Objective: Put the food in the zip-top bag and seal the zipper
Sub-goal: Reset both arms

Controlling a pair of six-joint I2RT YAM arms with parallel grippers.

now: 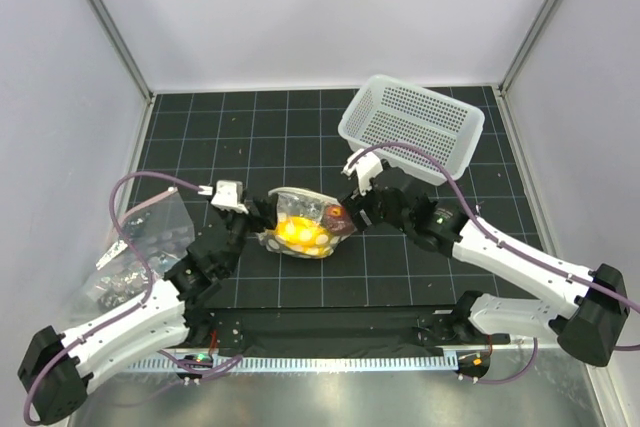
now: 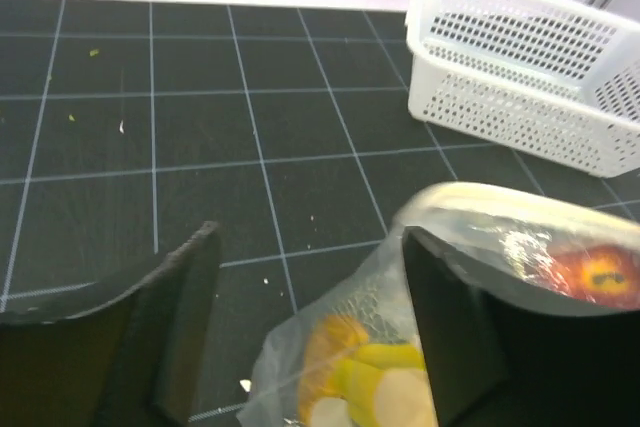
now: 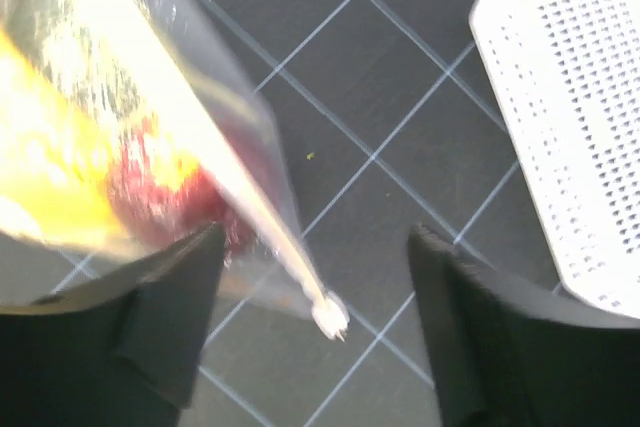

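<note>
The zip-top bag [image 1: 303, 223] lies in the middle of the mat with the food inside: yellow pieces [image 1: 298, 234] and a dark-red fruit [image 1: 337, 217]. My left gripper [image 1: 256, 213] is open at the bag's left end. In the left wrist view the clear plastic [image 2: 275, 372] and yellow food [image 2: 392, 379] lie between the fingers. My right gripper [image 1: 351, 209] is open at the bag's right end. In the right wrist view the pale zipper [image 3: 262, 217] runs diagonally down between the fingers, free of both, and the red fruit [image 3: 160, 192] shows behind it.
A white perforated basket [image 1: 412, 127] stands tilted at the back right, just beyond the right arm. A heap of clear plastic bags [image 1: 140, 247] lies at the left edge of the mat beside the left arm. Grey walls close in both sides.
</note>
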